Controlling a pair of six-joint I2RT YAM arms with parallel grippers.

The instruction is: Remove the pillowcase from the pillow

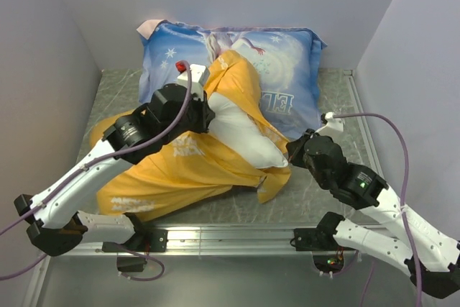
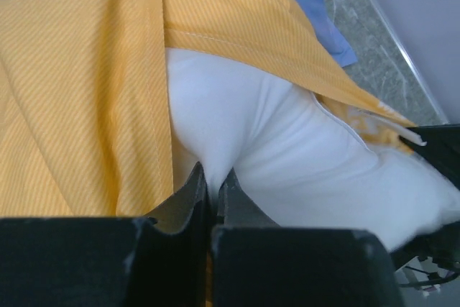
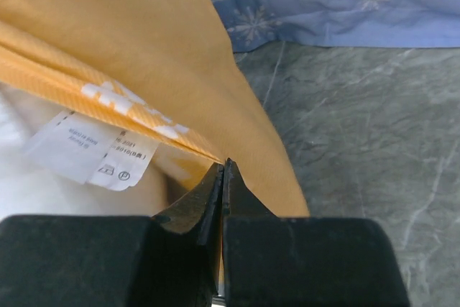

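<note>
While both arms clamp down near the middle of the top view, the pillow (image 1: 241, 133) bulges bare and white out of the open pillowcase (image 1: 180, 170).

The left gripper (image 1: 210, 111), just left of centre, is pinched tight on a pucker of the pillow's white cloth, right beside the case's stitched hem. The right gripper (image 1: 290, 153), right of centre, is clenched on the yellow hem of the pillowcase at the pillow's lower right corner, close to the white care tag (image 3: 90, 149). The case spreads from the centre to the lower left over the grey marbled table (image 1: 316, 199), one strip running up across the pillow. Their upper ends overlap a blue printed pillow (image 1: 287, 70) at the top of the frame.
</note>
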